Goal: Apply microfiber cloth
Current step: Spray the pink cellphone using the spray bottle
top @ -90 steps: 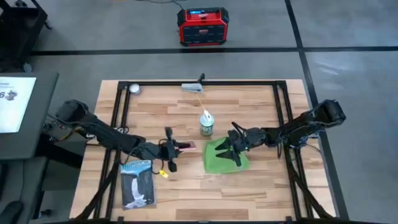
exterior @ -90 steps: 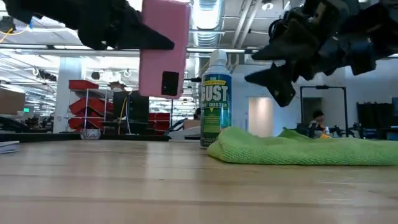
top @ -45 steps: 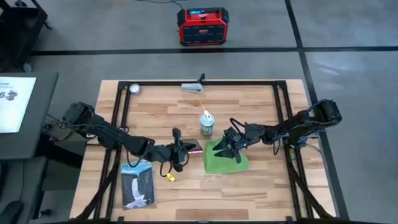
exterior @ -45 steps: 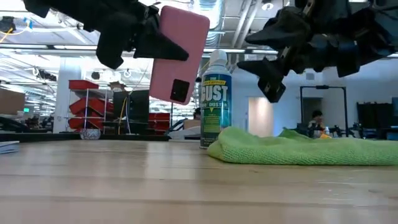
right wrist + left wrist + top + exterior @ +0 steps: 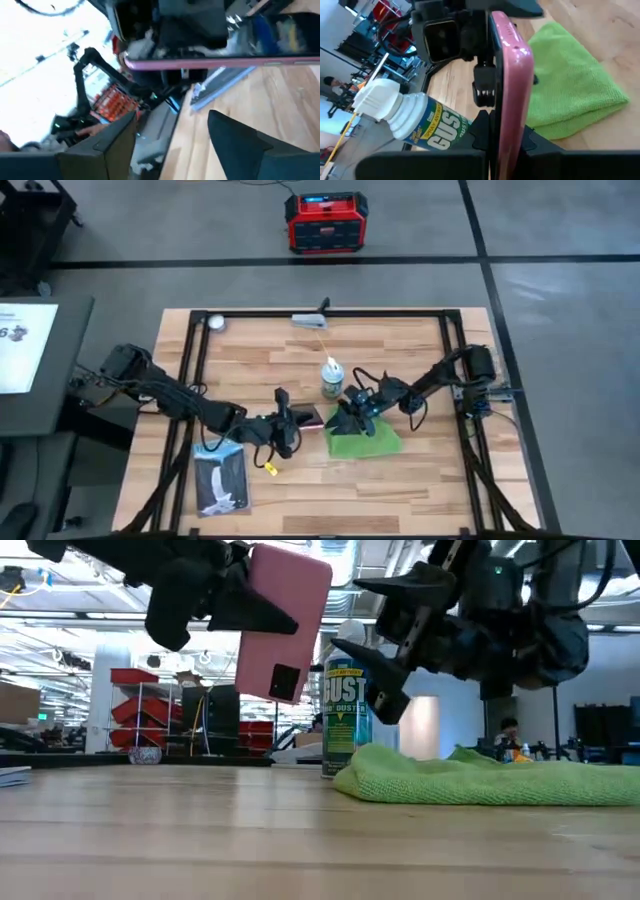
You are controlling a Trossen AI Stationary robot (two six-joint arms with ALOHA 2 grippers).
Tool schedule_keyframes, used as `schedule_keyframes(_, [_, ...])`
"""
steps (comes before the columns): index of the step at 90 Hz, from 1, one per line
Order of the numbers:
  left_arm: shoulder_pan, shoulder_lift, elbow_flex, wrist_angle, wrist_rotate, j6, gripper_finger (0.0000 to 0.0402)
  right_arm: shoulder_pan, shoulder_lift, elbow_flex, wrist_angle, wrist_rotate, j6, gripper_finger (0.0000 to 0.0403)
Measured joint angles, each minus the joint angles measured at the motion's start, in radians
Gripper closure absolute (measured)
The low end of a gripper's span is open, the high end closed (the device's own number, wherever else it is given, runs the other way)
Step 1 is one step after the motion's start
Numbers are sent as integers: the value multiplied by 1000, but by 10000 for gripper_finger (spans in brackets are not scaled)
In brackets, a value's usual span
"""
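Observation:
My left gripper (image 5: 292, 421) holds a pink phone (image 5: 285, 620) in the air left of the Dust spray can (image 5: 332, 380). The bright green microfiber cloth (image 5: 366, 439) lies flat and rumpled on the table, near the can. My right gripper (image 5: 341, 416) hovers open above the cloth's left edge. Its fingers point toward the phone and touch nothing. In the right wrist view the phone (image 5: 225, 62) shows edge-on just beyond the right gripper (image 5: 172, 145). In the low view the right gripper (image 5: 385, 640) hangs clear above the cloth (image 5: 480, 776). My left gripper pinches the phone between its two fingers, one on each flat face, at the end nearest the wrist (image 5: 507, 136). The fingers come about level from the table's left. The phone is lifted clear of the table and tilted, with its camera corner (image 5: 285, 681) low.
A blue-grey booklet (image 5: 221, 482) lies near the front left. At the far edge sit a white ball (image 5: 215, 322) and a grey tool (image 5: 310, 319). A black metal frame (image 5: 455, 360) borders the table. A red device (image 5: 325, 222) stands on the floor beyond.
My left gripper has carried the phone toward the table's right and tipped it from upright to slanted. My right gripper has moved toward the table's left across the cloth, toward the phone, staying open. The cloth has not moved.

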Motion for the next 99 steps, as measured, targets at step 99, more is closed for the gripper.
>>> schedule_keyframes(99, [-59, 0, 98, -80, -35, 115, 400, -7, -5, 108, -31, 1, 234, 152])
